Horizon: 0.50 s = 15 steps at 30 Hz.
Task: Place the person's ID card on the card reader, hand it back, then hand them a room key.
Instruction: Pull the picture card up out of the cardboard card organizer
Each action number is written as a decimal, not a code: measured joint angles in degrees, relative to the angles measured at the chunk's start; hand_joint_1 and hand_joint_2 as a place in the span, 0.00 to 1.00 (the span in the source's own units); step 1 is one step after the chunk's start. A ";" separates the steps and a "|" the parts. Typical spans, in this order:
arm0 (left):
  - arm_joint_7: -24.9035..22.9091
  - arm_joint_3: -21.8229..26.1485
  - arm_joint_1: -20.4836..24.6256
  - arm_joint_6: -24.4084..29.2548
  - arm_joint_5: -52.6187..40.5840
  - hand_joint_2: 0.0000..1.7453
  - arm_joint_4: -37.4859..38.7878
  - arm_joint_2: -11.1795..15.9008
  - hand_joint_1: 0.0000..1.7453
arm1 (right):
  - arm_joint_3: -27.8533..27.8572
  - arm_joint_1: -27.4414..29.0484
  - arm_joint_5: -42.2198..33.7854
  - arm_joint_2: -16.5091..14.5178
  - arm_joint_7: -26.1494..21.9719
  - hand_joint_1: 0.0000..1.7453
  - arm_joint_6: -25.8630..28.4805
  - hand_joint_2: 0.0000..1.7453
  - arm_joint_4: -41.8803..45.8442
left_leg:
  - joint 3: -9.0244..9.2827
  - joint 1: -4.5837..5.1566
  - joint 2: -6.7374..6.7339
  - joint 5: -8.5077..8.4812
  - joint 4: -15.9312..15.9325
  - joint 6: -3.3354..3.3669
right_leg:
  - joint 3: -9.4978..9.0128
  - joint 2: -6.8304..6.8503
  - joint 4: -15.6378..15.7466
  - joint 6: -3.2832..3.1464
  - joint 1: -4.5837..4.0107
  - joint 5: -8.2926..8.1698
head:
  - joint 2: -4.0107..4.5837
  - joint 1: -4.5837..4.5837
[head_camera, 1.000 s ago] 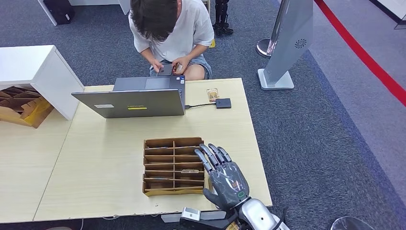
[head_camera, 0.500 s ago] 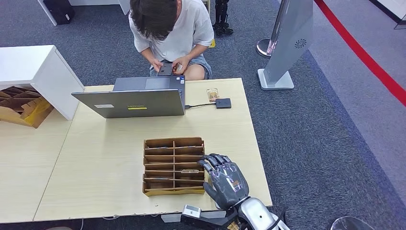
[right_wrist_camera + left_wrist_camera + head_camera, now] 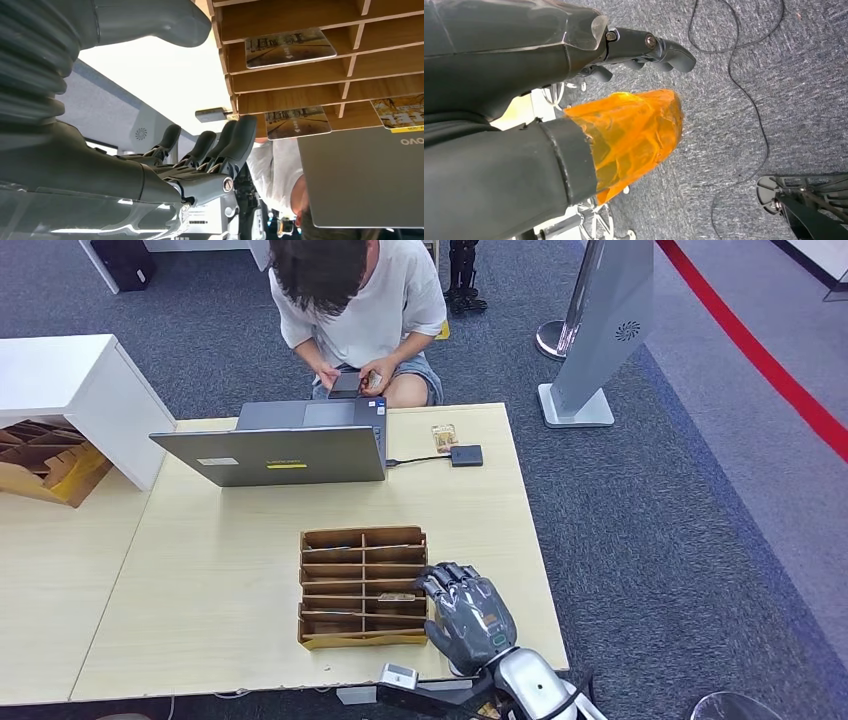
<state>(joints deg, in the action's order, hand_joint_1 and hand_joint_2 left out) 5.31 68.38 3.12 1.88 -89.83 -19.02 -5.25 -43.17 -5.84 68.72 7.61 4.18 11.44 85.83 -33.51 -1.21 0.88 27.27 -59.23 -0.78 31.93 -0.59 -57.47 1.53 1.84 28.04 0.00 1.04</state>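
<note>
One second ago our right hand (image 3: 470, 615) lay flat with fingers (image 3: 446, 578) outstretched; now they have curled down at the right edge of the brown wooden slotted card rack (image 3: 362, 586) on the pale wood counter (image 3: 220, 580), closing on nothing yet. We judge we are reaching for a room key card (image 3: 290, 47), thin and picture-printed, lying in a slot beside them.

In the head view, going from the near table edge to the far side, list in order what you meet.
right hand → wooden card rack → laptop → person
</note>
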 joint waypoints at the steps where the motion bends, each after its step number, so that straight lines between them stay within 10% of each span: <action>1: -0.03 -0.05 0.00 0.00 0.00 0.00 0.00 0.00 0.00 | 0.00 -0.11 -0.01 -0.07 0.00 0.31 -0.05 1.00 -0.05 | 0.00 0.00 0.00 0.00 0.00 0.00 | 0.00 0.00 0.00 0.00 0.00 0.00 | 0.00 0.00; 15: -0.22 -0.56 0.06 0.02 0.00 0.00 0.00 0.02 0.00 | -1.35 -2.99 -0.95 -1.88 -0.07 0.33 -1.92 1.00 -1.82 | 0.00 0.00 0.00 0.00 0.00 0.00 | 0.00 0.00 0.00 0.00 0.00 0.00 | 0.00 0.01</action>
<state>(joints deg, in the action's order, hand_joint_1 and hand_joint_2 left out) 5.09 67.82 3.18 1.90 -89.83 -19.02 -5.22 -44.52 -8.82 67.77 5.73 4.11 9.52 84.01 -33.51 -1.21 0.88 27.27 -59.23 -0.78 31.93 -0.59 -57.47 1.53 1.84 28.04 0.00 1.04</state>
